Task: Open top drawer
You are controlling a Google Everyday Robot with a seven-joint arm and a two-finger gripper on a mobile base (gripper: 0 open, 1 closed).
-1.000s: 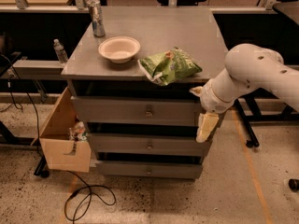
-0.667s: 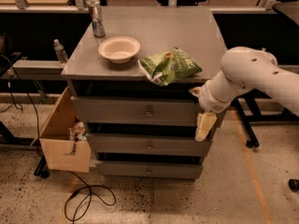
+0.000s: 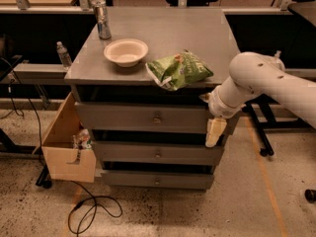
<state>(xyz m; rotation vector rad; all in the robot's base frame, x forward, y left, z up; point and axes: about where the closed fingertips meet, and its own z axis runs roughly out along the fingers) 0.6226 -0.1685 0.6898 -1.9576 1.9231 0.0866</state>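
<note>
The top drawer [image 3: 123,116] is a wide grey front just under the cabinet top, with a small round metal knob [image 3: 157,118] at its centre. Its front stands close to the cabinet face, with a dark gap above it. My gripper [image 3: 215,132] hangs pointing down at the drawer's right end, right of the knob and apart from it. The white arm [image 3: 256,80] reaches in from the right.
A green chip bag [image 3: 180,69] overhangs the cabinet's front edge above the drawer. A white bowl [image 3: 126,52] and a can [image 3: 102,19] stand on top. Two shallower drawers [image 3: 158,153] lie below. A wooden box [image 3: 66,142] and a floor cable [image 3: 94,209] are at left.
The arm and gripper have shifted slightly left along the drawer front. The drawer has not moved.
</note>
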